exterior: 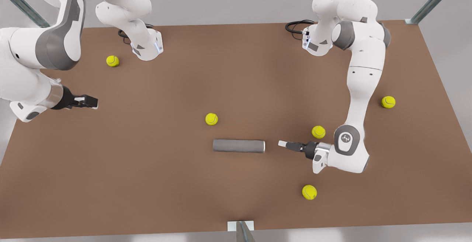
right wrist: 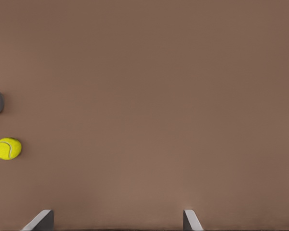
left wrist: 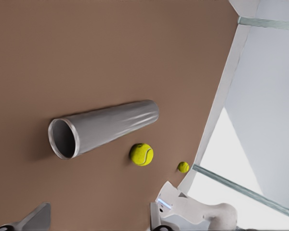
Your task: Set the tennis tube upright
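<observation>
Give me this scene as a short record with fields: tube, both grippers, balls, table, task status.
tennis tube: lying on its side, open end towards the left gripper
left gripper: open, low, just off the tube's open end, not touching it
right gripper: open, waiting at the front view's left, far from the tube
tennis balls: five, loose, none touching the tube
table: brown, flat
status: tube not yet upright

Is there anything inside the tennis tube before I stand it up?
The left wrist view looks into the open mouth of the tennis tube: a dark hollow, no ball visible near the rim. The far depth is in shadow, so I cannot confirm it is empty.
</observation>
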